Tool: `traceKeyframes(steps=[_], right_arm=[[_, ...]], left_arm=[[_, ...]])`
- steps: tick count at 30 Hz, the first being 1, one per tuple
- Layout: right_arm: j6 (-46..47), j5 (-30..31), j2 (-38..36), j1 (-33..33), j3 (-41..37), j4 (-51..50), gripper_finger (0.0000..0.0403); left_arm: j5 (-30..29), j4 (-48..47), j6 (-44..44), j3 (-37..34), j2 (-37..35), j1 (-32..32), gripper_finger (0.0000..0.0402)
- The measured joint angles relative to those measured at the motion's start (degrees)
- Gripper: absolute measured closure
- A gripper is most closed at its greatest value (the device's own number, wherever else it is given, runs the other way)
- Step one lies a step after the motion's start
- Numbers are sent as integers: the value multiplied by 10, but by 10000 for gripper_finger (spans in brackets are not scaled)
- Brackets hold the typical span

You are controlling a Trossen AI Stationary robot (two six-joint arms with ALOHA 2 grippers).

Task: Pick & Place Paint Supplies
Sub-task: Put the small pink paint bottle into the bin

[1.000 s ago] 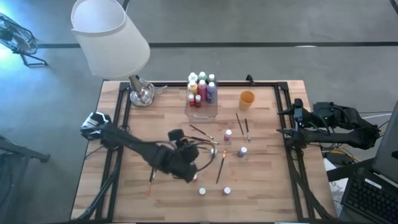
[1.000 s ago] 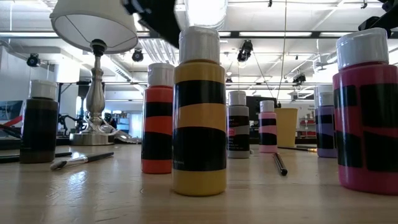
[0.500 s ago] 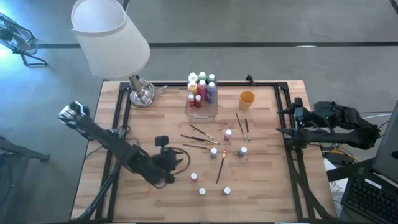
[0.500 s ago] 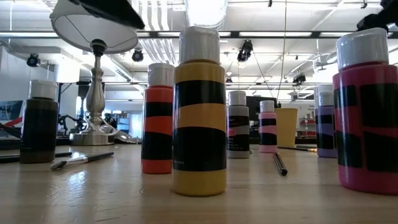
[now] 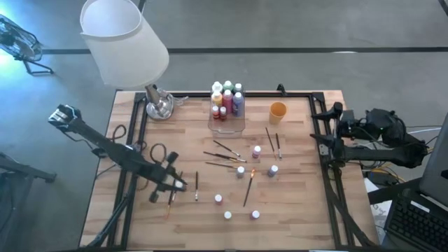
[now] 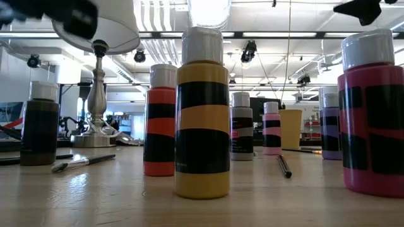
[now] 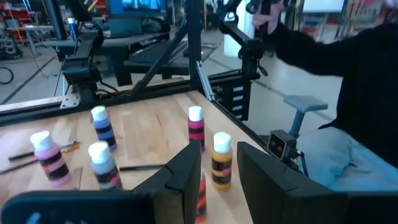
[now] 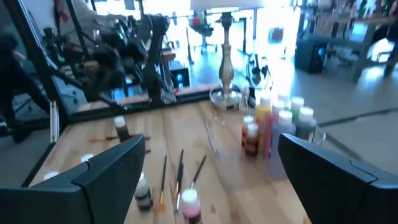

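Observation:
Several small white-capped paint bottles (image 5: 241, 171) stand loose on the wooden table, and more stand in a clear box (image 5: 227, 105) at the far middle. Thin dark paintbrushes (image 5: 225, 149) lie among them, one brush (image 5: 197, 187) just right of my left gripper. My left gripper (image 5: 176, 183) hovers level over the table's near left, pointing at the bottles, open with nothing between its fingers (image 7: 219, 171). My right gripper (image 5: 334, 112) waits raised at the table's right edge, wide open and empty (image 8: 211, 143).
A lamp (image 5: 126, 42) with a white shade stands at the far left corner, its base (image 5: 159, 105) on the table. An orange cup (image 5: 278, 110) stands right of the clear box. Black rails (image 5: 316, 133) frame the table's edges. Bare wood lies along the near edge.
My left gripper has drawn back from over the loose bottles in the middle toward the table's left edge, tipping from pointing down to level. The brush beside it now shows where the arm had covered the table. My right gripper has tipped upward at the right edge.

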Motion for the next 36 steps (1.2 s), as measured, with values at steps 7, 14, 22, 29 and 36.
traceKeyframes(steps=[7,14,22,29,36], right_arm=[[-3,0,8,0,0,10,39],[2,-2,34,0,-1,10,39],[14,-46,94,0,-1,10,39],[12,-66,132,11,-1,11,39],[4,-66,169,24,-1,37,39]], left_arm=[[1,94,-18,-133,-118,0,292],[-80,42,2,-162,-189,0,293],[-262,9,47,-162,-203,0,293],[-369,-44,30,-162,-202,0,293],[-371,-66,23,-162,-202,0,293]])
